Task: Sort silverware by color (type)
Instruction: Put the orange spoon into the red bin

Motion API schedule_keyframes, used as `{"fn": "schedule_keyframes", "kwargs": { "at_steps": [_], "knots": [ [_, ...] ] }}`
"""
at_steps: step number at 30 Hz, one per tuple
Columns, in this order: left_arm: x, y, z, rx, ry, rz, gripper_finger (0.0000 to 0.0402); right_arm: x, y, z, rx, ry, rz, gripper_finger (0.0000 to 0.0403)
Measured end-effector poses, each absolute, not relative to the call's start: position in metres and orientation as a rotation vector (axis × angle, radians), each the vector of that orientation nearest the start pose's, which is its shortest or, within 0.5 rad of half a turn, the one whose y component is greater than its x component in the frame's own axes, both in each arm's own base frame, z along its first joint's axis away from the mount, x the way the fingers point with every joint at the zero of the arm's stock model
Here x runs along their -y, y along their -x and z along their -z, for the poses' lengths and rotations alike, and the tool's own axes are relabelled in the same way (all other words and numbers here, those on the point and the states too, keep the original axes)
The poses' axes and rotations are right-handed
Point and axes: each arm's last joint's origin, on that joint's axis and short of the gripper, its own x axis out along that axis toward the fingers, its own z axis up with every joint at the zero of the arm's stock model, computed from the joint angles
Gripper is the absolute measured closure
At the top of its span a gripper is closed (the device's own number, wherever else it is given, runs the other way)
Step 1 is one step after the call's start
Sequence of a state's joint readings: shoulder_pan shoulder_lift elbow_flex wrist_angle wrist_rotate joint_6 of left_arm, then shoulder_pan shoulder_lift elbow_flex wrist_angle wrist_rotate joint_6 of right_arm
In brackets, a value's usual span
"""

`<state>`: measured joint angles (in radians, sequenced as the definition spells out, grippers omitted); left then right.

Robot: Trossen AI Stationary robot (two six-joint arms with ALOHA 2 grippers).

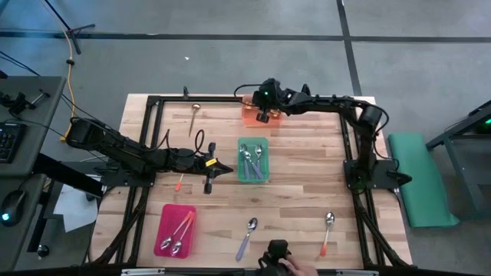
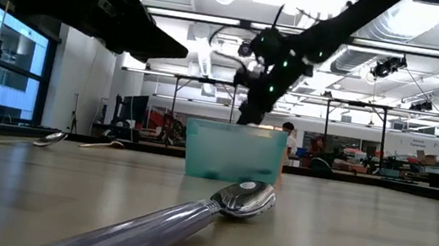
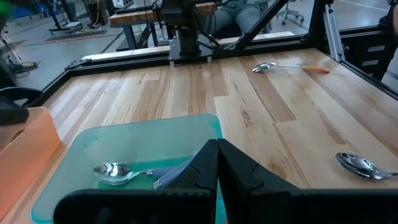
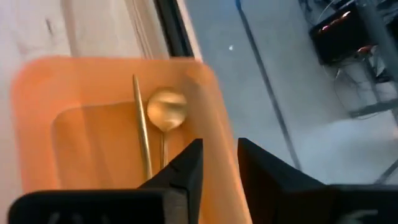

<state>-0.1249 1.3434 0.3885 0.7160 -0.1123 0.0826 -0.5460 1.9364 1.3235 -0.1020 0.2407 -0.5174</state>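
My right gripper [image 4: 221, 165] hangs open over the orange tray [image 1: 247, 116] at the table's far edge, touching nothing. Two gold spoons [image 4: 163, 111] lean against the tray's wall. My left gripper [image 1: 222, 169] is shut and hovers beside the green tray [image 1: 252, 172], which holds purple-blue spoons [image 3: 115, 172]. The red tray [image 1: 165, 230] at the near left holds orange-handled spoons. Loose on the table lie a gold spoon [image 1: 195, 115], a purple spoon [image 1: 247, 236] and an orange-handled spoon [image 1: 327, 228].
A black frame [image 1: 153, 103] runs round the table's edges. A small orange handle [image 1: 179, 182] shows under my left arm. A dark camera block [image 1: 276, 253] sits at the near edge. Bare wood lies between the green tray and the right rail.
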Motion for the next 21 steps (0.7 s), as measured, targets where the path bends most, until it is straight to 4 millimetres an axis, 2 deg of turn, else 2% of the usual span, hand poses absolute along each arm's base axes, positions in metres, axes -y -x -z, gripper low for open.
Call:
{"fn": "schedule_keyframes", "kwargs": {
  "at_steps": [5,8,11,16,21],
  "knots": [
    [0.027,-0.243,-0.173,-0.237,-0.110,0.023,0.0401,0.210,-0.350,-0.228,-0.843,0.356,0.520,0.0368],
    [0.027,-0.243,-0.173,-0.237,-0.110,0.023,0.0402,0.200,-0.340,-0.236,-0.760,0.311,0.467,0.0397],
    [0.027,-0.243,-0.172,-0.237,-0.110,0.023,0.0402,0.191,-0.325,-0.224,-0.665,0.277,0.457,0.0393],
    [0.027,-0.243,-0.173,-0.239,-0.099,0.022,0.0402,0.167,-0.289,-0.197,-0.507,0.224,0.445,0.0401],
    [0.024,-0.253,-0.181,-0.291,-0.010,-0.011,0.0402,0.136,-0.256,-0.189,-0.362,0.138,0.438,0.0401]
  ]
}}
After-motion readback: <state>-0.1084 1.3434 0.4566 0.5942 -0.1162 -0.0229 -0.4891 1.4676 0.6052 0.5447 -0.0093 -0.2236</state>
